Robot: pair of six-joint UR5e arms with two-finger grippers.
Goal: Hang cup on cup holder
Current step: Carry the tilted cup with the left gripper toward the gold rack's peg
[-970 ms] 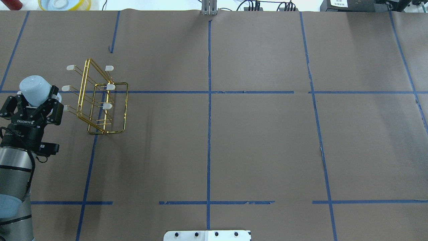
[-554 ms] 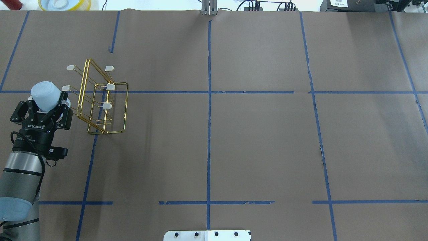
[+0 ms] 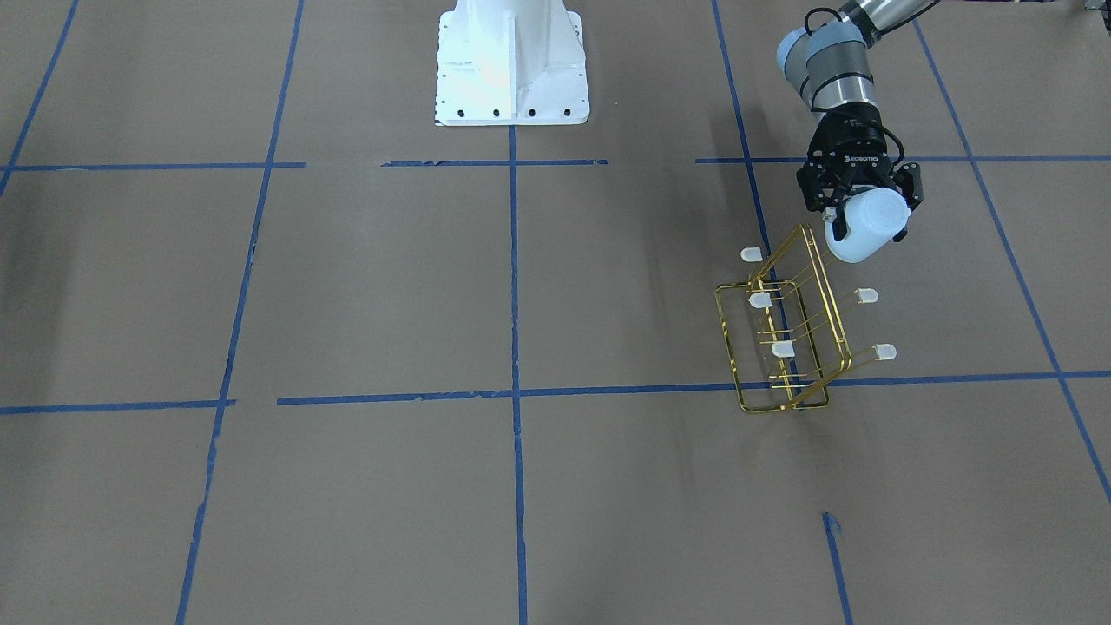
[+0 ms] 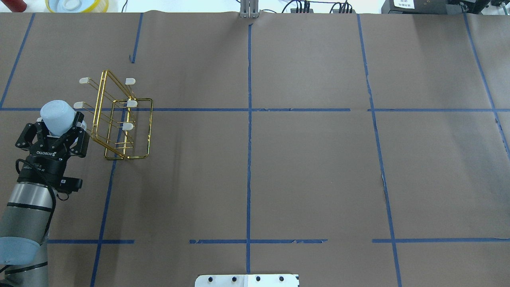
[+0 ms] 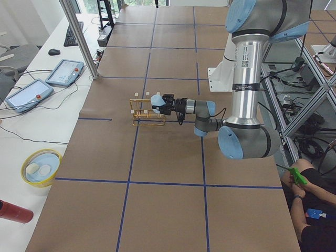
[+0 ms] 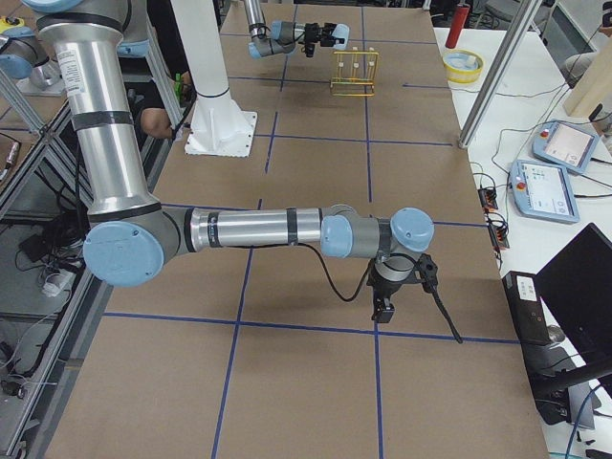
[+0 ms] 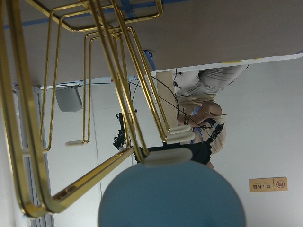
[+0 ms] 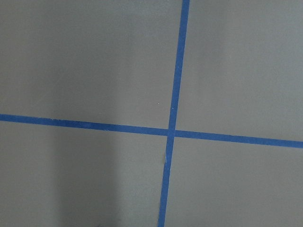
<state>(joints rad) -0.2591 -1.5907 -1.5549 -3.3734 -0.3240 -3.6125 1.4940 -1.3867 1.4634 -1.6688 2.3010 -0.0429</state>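
The cup (image 4: 58, 116) is a pale blue-white tumbler, held upside down with its base facing up. My left gripper (image 4: 59, 122) is shut on the cup just left of the cup holder (image 4: 119, 119), a gold wire rack with white-tipped prongs. In the front-facing view the cup (image 3: 865, 226) sits beside the rack's (image 3: 785, 334) top frame. In the left wrist view a prong tip (image 7: 168, 157) lies right at the edge of the cup (image 7: 170, 198). My right gripper (image 6: 387, 296) shows only in the exterior right view, low over the table; it is open.
A yellow bowl (image 4: 75, 4) and a red object (image 4: 14, 4) sit beyond the table's far left edge. The white robot base (image 3: 512, 61) stands at the near middle edge. Blue tape lines (image 4: 249, 139) cross the brown table cover.
My left gripper has carried the cup to the right, closer to the rack's left-side prongs, and slightly toward the robot. The rack has not moved.
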